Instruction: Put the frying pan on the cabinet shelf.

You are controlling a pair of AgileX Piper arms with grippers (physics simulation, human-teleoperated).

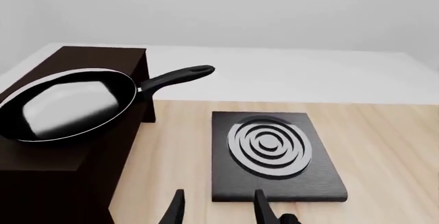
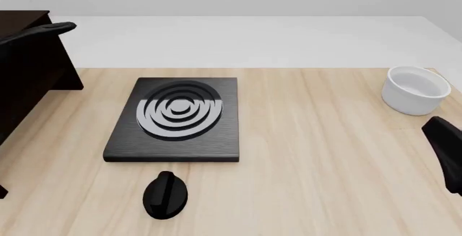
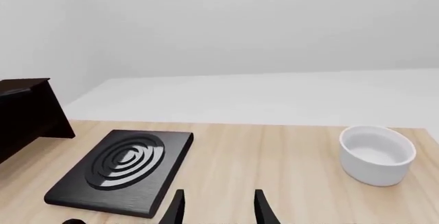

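Stove plate [image 2: 177,118] in all views

Frying pan sitting on the cabinet shelf.

From my left wrist camera, the frying pan [image 1: 65,103] rests flat and upright on the cabinet shelf [image 1: 48,154], the top surface of a boxy, dark brown, almost black wooden cabinet. The pan is large, round and black, with a thin silvery rim and a glossy inside that shows a pale reflection. Its long, straight black handle reaches out past the cabinet's edge, hanging free in the air. In my front view, only the handle tip [image 2: 58,28] shows at the left edge, above the dark cabinet [image 2: 29,79] standing on the wooden table.
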